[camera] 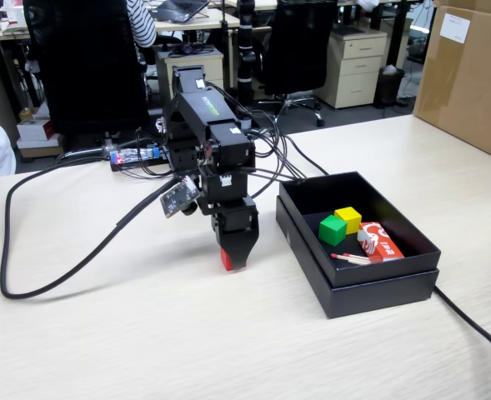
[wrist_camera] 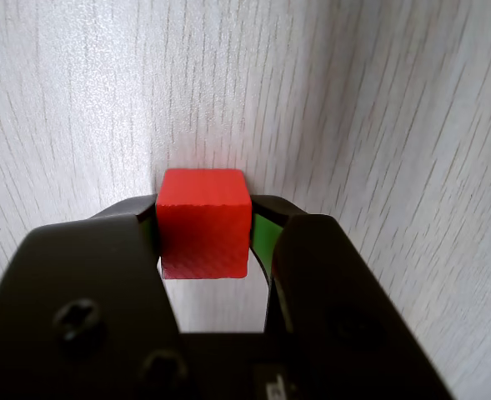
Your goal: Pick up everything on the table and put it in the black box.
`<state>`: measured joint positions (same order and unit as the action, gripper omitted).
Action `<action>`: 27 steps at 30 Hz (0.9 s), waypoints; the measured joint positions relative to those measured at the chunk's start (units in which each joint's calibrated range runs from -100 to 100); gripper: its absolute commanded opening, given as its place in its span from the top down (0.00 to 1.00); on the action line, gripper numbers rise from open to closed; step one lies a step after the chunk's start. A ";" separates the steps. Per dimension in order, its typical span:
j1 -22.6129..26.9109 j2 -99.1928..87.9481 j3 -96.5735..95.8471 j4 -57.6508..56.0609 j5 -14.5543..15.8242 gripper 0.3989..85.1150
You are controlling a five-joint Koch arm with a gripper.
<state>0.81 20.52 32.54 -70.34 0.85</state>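
My gripper (wrist_camera: pixel 205 218) is shut on the red cube (wrist_camera: pixel 204 222), with a jaw pressed on each side of it. In the fixed view the gripper (camera: pixel 232 260) points straight down over the beige table (camera: pixel 145 333), the red cube (camera: pixel 226 260) at its tip, at or just above the surface. The black box (camera: pixel 370 287) sits to the right of the gripper. The green cube (camera: pixel 333 230) and the yellow cube (camera: pixel 348 219) lie inside it, side by side.
An orange-red matchbox (camera: pixel 381 242) and matchsticks (camera: pixel 351 258) also lie in the black box. A big brown carton (camera: pixel 468 79) stands at the back right. A black cable (camera: pixel 53 242) loops across the table on the left, another (camera: pixel 470 321) runs at the right.
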 measured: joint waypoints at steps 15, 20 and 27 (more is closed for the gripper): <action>8.89 -27.57 -0.46 -0.31 2.93 0.99; 14.65 -26.41 2.83 -0.39 4.25 0.99; 16.26 -14.11 4.56 -0.39 5.81 0.99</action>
<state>17.07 6.41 37.11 -70.73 6.67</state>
